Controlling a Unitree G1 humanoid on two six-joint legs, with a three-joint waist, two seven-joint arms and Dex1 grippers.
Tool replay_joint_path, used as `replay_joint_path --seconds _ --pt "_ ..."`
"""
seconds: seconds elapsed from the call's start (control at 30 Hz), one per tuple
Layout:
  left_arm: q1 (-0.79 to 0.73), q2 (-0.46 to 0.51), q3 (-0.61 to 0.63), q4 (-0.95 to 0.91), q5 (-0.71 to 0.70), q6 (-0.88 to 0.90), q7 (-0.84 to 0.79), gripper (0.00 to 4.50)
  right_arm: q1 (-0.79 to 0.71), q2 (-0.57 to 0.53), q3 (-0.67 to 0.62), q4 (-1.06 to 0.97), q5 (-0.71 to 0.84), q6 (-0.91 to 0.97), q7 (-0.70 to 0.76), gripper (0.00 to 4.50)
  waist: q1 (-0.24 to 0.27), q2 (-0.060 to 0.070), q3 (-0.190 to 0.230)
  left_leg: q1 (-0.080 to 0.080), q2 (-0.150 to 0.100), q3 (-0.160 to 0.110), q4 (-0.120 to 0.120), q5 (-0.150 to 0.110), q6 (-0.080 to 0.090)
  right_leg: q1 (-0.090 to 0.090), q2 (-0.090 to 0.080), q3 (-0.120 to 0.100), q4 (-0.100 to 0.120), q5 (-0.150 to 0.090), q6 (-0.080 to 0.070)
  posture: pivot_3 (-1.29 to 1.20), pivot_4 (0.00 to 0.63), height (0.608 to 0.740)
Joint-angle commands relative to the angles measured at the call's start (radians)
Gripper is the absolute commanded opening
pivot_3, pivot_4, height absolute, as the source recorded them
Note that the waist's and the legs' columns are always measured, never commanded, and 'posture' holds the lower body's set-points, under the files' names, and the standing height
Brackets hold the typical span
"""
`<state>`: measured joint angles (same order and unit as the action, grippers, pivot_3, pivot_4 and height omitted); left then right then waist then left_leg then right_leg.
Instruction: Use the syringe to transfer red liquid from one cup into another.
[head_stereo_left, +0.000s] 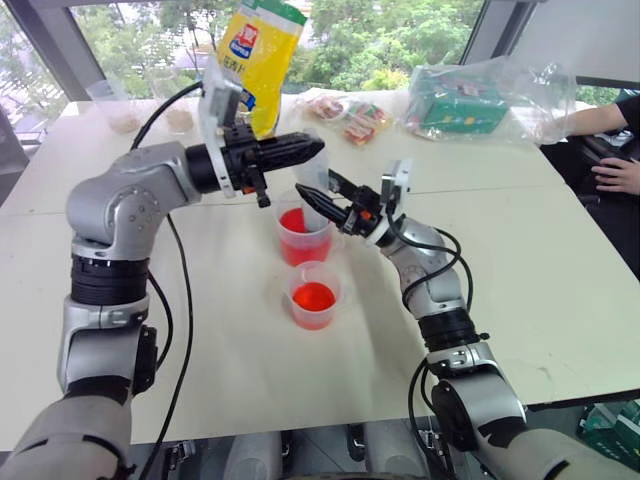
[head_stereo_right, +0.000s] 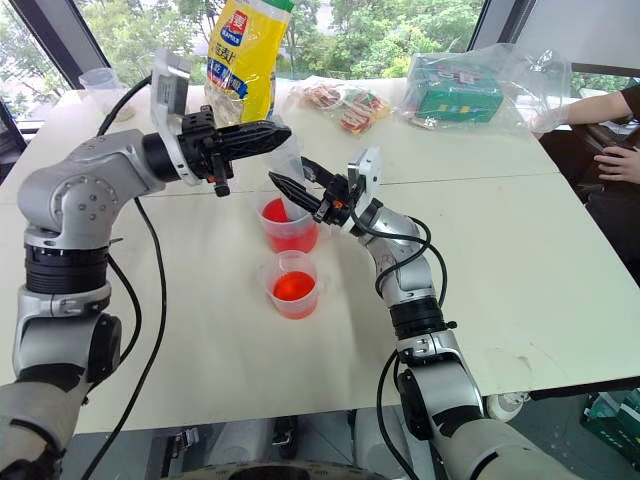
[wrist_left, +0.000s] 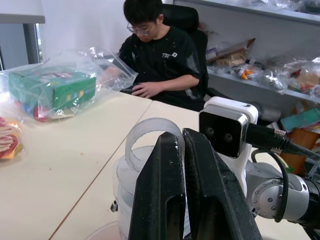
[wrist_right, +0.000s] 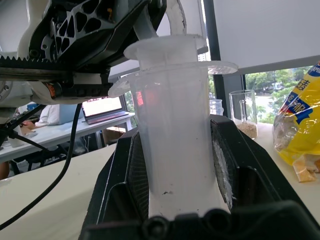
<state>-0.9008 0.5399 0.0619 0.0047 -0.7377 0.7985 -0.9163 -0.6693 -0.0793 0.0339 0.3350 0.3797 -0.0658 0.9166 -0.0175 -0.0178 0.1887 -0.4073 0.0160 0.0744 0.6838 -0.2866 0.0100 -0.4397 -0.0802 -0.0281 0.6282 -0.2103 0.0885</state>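
The table (head_stereo_left: 520, 250) is pale cream. Two clear cups hold bright red-orange liquid: the taller cup (head_stereo_left: 301, 238) and the shorter cup (head_stereo_left: 313, 296). The syringe (wrist_right: 172, 135) is cloudy white-clear plastic. Both grippers' fingers (wrist_left: 165, 195) are black, on silver-grey arms. A yellow bag (head_stereo_left: 258, 55) carries a blue-and-red label; a green box (head_stereo_left: 455, 108) sits in clear wrap.

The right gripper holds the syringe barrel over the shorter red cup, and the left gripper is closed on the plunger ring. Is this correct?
Not quite. In the left eye view the syringe stands over the taller cup, not the shorter cup. The right gripper does hold the barrel, and the left gripper is closed on the plunger ring.
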Motion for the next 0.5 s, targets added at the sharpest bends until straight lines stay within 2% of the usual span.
replay_joint_path --seconds 0.03,0.5 --pt "-0.099 0.017 0.113 -0.011 -0.036 -0.052 0.022 0.06 0.037 -0.003 0.034 -0.013 -0.003 0.035 0.026 1.38 0.000 0.000 0.000 0.000 0.000 0.000 0.000 0.000 0.000 0.000 0.000 0.000 0.000 0.000 0.000 0.00 0.150 0.740" --pt "-0.136 0.025 0.115 0.031 -0.022 -0.089 0.022 0.06 0.045 -0.006 0.040 -0.029 0.001 0.054 0.024 1.38 0.000 0.000 0.000 0.000 0.000 0.000 0.000 0.000 0.000 0.000 0.000 0.000 0.000 0.000 0.000 0.00 0.150 0.740"
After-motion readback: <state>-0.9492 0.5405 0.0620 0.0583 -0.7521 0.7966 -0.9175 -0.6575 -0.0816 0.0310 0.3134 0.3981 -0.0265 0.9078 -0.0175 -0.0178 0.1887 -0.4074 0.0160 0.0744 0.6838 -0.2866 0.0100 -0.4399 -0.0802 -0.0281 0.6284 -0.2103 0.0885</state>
